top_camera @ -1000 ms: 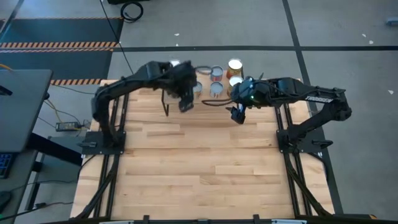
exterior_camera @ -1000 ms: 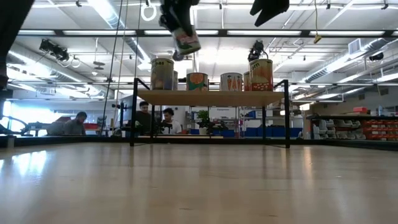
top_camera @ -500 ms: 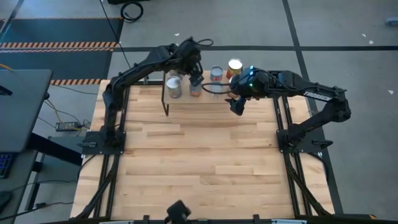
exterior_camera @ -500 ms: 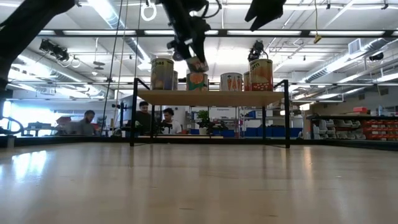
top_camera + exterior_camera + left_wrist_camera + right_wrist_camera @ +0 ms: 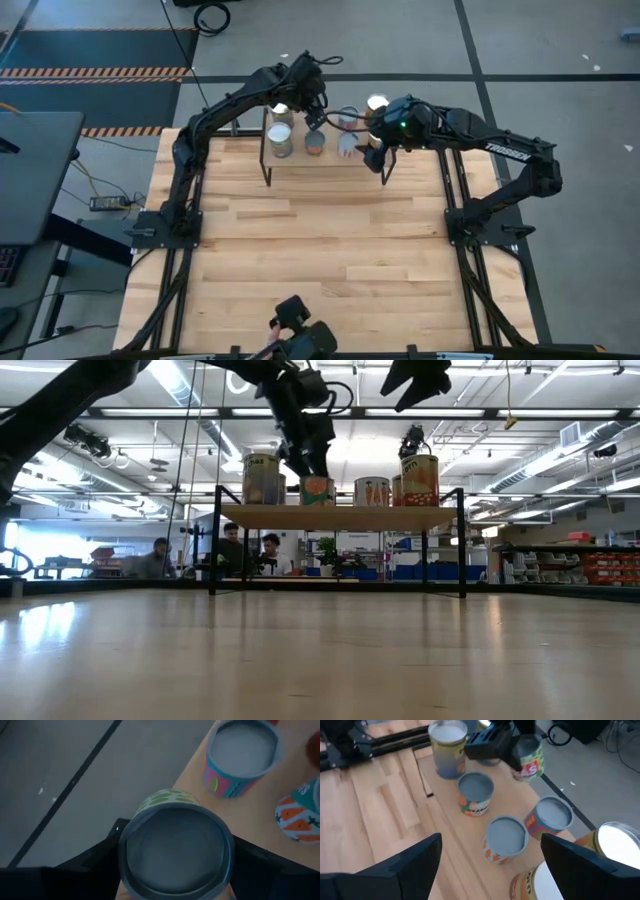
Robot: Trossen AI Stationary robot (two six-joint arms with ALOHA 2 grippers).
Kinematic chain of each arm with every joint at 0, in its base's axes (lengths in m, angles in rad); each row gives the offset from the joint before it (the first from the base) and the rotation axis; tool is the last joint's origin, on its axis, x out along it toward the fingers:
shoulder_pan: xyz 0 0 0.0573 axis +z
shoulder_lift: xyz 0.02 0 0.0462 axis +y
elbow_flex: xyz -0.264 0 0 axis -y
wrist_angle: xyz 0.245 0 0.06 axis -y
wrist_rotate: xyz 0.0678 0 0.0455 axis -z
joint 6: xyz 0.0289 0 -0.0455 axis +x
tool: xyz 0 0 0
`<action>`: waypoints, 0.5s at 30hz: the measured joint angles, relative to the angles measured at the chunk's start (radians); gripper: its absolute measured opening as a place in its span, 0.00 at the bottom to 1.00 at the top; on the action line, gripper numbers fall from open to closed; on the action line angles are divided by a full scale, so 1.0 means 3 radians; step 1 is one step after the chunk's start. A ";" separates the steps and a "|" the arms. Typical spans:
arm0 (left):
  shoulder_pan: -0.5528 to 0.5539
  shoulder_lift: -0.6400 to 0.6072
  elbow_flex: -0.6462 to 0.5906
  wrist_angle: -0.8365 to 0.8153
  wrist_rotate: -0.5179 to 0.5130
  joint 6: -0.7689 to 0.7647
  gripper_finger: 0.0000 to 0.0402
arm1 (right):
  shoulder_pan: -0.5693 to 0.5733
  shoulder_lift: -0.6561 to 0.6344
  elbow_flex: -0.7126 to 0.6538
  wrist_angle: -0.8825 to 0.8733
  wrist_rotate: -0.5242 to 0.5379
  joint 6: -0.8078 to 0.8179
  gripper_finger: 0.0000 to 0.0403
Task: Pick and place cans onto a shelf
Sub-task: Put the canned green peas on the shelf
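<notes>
The slatted wooden tabletop (image 5: 320,250) fills the work area, with grey floor around it and, in the low view, a bright workshop hall behind, where several people (image 5: 250,550) sit at a distance. The shelf (image 5: 340,517) stands at the far edge of the table, its light board on thin black legs. My left gripper (image 5: 175,860) is above the far side of that board, its fingers pinching a green-labelled can (image 5: 175,852) by the sides; in the right wrist view this can (image 5: 529,757) is tilted and clear of the board (its grey top faces my left wrist camera). In the low view my left arm hangs just over the orange-labelled can (image 5: 317,490). On the board I count two cans with white tops (image 5: 447,750), the orange-labelled can with a grey top (image 5: 475,794), a second grey-topped can with carrot pattern (image 5: 505,840), a pink-and-teal can (image 5: 549,817) and two bright-topped cans (image 5: 607,850) at the end. From above, the white-topped cans sit beside the shelf's left legs. My right gripper (image 5: 490,870) is raised over the near edge of the board, its fingers (image 5: 415,860) spread wide and holding nothing; the cans lie between and beyond them
</notes>
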 joint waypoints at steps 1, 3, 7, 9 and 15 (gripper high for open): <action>0.0018 0.0003 0.0001 0.0018 0.0041 0.0059 0.73 | -0.0016 0.0000 0.0000 0.0016 0.0000 0.0003 0.86; 0.0048 0.0015 -0.0001 -0.0016 0.0060 0.0191 0.73 | -0.0058 0.0000 0.0000 0.0083 0.0001 0.0039 0.86; 0.0073 0.0115 -0.0001 -0.0019 0.0059 0.0467 0.73 | -0.0144 0.0000 0.0000 0.0201 0.0001 0.0089 0.86; 0.0075 0.0168 -0.0001 -0.0007 0.0069 0.0619 0.73 | -0.0176 0.0000 0.0000 0.0239 0.0001 0.0092 0.86; 0.0071 0.0205 -0.0001 0.0001 0.0224 0.1024 0.73 | -0.0252 0.0000 0.0000 0.0280 0.0000 0.0153 0.86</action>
